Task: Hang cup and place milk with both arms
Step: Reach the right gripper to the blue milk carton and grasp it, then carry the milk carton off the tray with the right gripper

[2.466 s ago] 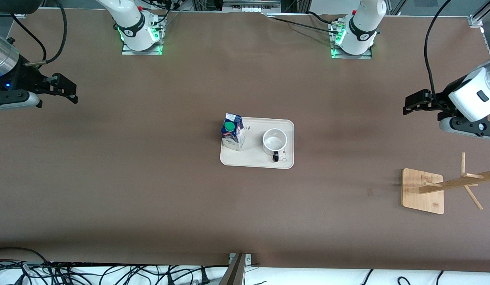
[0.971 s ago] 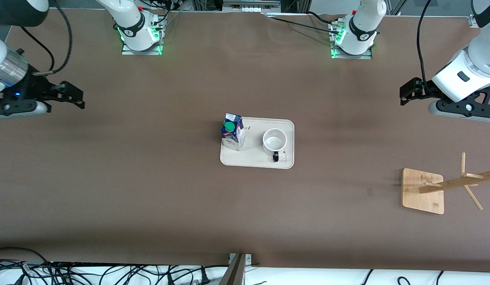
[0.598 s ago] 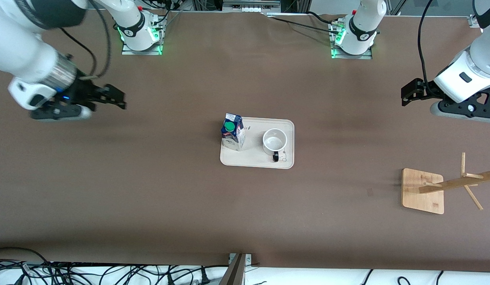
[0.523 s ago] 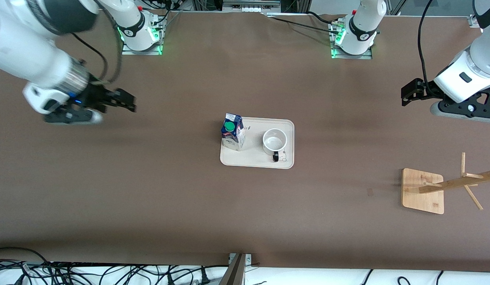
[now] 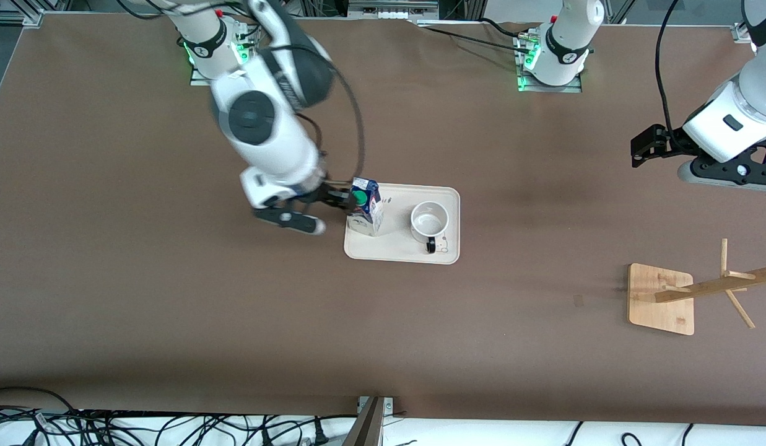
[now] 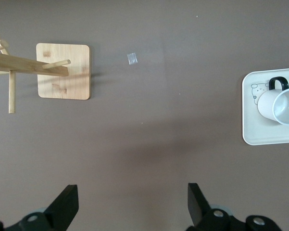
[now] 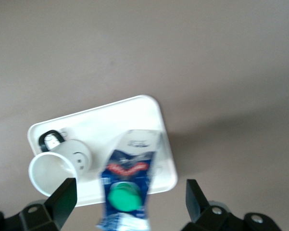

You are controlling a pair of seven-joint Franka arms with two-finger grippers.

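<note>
Right gripper (image 5: 344,199) swung in from the table's end, now open around the milk (image 5: 365,206) on the tray (image 5: 395,253) mid-table, fingertips partly hidden. Cup (image 5: 430,222) stands beside the milk; left gripper (image 5: 638,148) waits open over the table's other end, arm cut off.

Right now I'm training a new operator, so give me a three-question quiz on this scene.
1. True or false: the cup hangs on the wooden rack.
2. What stands on the tray beside the cup?
3. Which gripper is at the milk? A) left gripper B) right gripper

Key: 1. False; it sits on the tray. 2. The milk. 3. B, with open jaws either side of it; the left gripper waits, open, over bare table.
</note>
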